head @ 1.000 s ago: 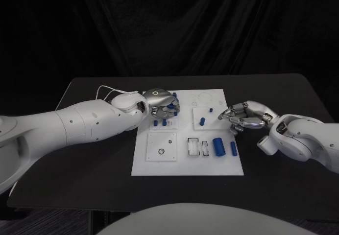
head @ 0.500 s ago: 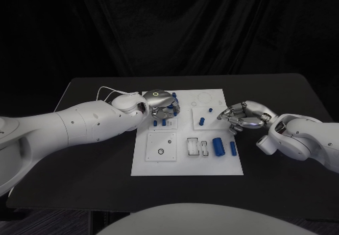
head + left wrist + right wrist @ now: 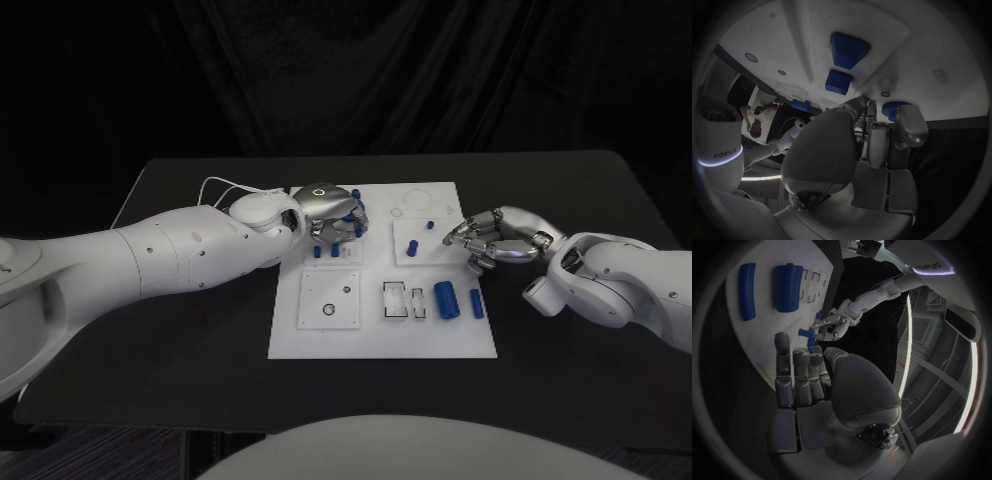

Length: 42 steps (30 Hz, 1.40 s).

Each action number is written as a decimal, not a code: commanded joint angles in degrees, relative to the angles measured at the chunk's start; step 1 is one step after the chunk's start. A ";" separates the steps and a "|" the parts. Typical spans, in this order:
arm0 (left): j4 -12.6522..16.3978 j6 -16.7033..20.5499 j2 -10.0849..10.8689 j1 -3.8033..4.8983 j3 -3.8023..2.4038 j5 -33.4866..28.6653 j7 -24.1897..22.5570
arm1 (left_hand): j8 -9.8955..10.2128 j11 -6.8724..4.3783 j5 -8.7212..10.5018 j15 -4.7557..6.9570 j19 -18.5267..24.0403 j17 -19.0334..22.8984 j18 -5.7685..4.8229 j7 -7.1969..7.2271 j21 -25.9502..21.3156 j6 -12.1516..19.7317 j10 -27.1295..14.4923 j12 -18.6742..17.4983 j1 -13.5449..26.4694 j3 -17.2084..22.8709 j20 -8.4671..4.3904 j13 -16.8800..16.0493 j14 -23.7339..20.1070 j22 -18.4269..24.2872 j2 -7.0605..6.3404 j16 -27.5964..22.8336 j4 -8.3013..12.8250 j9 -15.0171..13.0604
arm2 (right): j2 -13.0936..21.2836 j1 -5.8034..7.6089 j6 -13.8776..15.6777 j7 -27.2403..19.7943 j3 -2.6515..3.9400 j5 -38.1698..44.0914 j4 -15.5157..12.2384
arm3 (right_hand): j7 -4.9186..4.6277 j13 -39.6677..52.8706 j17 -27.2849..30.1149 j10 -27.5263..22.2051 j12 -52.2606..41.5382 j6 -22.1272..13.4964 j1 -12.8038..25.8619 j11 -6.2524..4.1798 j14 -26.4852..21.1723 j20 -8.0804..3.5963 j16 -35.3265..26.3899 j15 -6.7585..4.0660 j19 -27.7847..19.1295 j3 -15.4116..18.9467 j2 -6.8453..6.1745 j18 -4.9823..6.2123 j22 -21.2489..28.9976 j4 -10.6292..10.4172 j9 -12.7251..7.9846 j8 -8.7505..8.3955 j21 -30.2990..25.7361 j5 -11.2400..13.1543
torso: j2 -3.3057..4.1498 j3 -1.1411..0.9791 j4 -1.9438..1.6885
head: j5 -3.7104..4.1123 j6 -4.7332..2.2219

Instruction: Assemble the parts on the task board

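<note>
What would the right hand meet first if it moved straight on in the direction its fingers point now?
Probably the small blue parts standing in the task board; the right hand points toward them from the board's right edge, though depth is unclear.

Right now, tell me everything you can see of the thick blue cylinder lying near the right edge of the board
The thick blue cylinder is a short, stout, smooth part, plastic by its look, lying on its side on the white task board. A slimmer blue rod lies beside it, apart and roughly parallel. The right wrist view shows a small nub on one end. Nothing holds it; the right hand is farther up the board, clear of it.
</note>
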State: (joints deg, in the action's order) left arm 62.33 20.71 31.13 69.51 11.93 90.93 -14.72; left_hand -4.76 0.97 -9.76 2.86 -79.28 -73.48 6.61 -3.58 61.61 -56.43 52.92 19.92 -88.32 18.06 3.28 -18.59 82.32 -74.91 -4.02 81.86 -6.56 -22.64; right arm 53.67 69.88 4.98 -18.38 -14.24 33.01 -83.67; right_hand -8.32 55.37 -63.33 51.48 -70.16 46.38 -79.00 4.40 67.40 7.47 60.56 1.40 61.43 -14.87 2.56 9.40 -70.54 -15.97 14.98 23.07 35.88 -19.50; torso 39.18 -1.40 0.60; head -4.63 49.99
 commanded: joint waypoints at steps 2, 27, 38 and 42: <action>0.19 1.64 0.48 -0.38 0.14 0.30 -1.24 | -1.11 -0.44 -0.49 0.61 -0.65 -0.39 -1.20 0.14 0.88 -2.20 2.19 0.77 0.54 -0.04 -0.35 -0.36 0.47 -8.04 0.66 0.35 0.64 -0.50 | 0.03 -0.12 -0.71 0.72 0.04 -0.10 -0.01 | 0.15 0.01 0.08 -0.33 -0.31 0.04 0.37 -0.04 -0.32 -0.05 0.06 -0.20 -0.20 0.01 0.21 0.85 -0.04 -0.20 -0.05 0.29 -0.35 -0.09 | 0.03 0.04 0.00 | 0.03 0.01; 10.87 5.65 12.31 2.79 -0.34 0.30 1.20 | -1.25 -0.36 -0.47 0.76 -1.18 0.08 -1.36 0.16 1.69 -3.35 2.90 -0.43 1.94 -0.76 -0.59 0.10 0.66 -8.19 0.31 0.15 0.67 -0.62 | 0.19 -0.12 -1.28 1.22 0.03 -0.10 0.32 | 0.15 -0.09 0.19 -0.38 -0.33 0.04 0.42 -0.04 -0.38 -0.06 0.04 -0.21 -0.11 -0.07 0.33 0.84 -0.10 -0.23 -0.08 0.34 -0.32 -0.07 | 0.05 -0.01 -0.23 | 0.20 0.01; 9.46 3.69 11.78 2.00 0.14 0.30 1.87 | -1.07 -0.21 -0.12 0.68 -1.02 0.48 -1.30 0.03 1.26 -3.15 2.84 -0.79 2.12 -0.79 -0.55 0.21 0.48 -8.08 0.34 -0.08 0.66 -0.56 | 0.40 -0.14 -2.01 1.48 0.02 -0.10 0.20 | 0.16 -0.11 0.26 -0.39 -0.35 0.07 0.45 -0.04 -0.43 -0.06 0.00 -0.21 -0.16 -0.08 0.34 0.87 -0.06 -0.24 -0.08 0.38 -0.47 -0.07 | 0.13 0.12 -0.64 | 0.58 0.01; 9.06 3.39 11.30 1.87 0.17 0.30 2.00 | -1.04 -0.20 -0.11 0.67 -1.03 0.49 -1.31 0.02 1.30 -3.12 2.83 -0.83 2.12 -0.79 -0.55 0.22 0.48 -8.09 0.35 -0.09 0.67 -0.55 | 0.45 -0.14 -2.14 1.55 0.02 -0.10 0.17 | 0.16 -0.18 0.26 -0.47 -0.32 0.08 0.47 -0.04 -0.42 -0.06 0.01 -0.21 -0.16 -0.09 0.35 0.87 -0.06 -0.25 -0.08 0.39 -0.49 -0.06 | 0.16 0.15 -0.68 | 0.55 0.01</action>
State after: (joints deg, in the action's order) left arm 71.50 25.24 42.67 71.52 12.13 91.08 -12.94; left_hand -5.75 0.46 -10.13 3.47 -80.30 -73.05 5.70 -3.39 63.08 -59.68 55.52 19.46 -86.59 17.65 2.66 -18.42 82.93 -74.93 -3.68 82.08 -5.83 -23.22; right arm 54.03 69.87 3.83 -17.76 -14.26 33.01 -83.40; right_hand -8.32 55.27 -63.10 51.48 -70.16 46.38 -78.99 4.40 67.23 7.47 60.56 1.23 61.43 -14.87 2.59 9.41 -70.58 -15.97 15.00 23.07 35.64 -19.50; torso 39.30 -1.30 -0.01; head -3.99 49.99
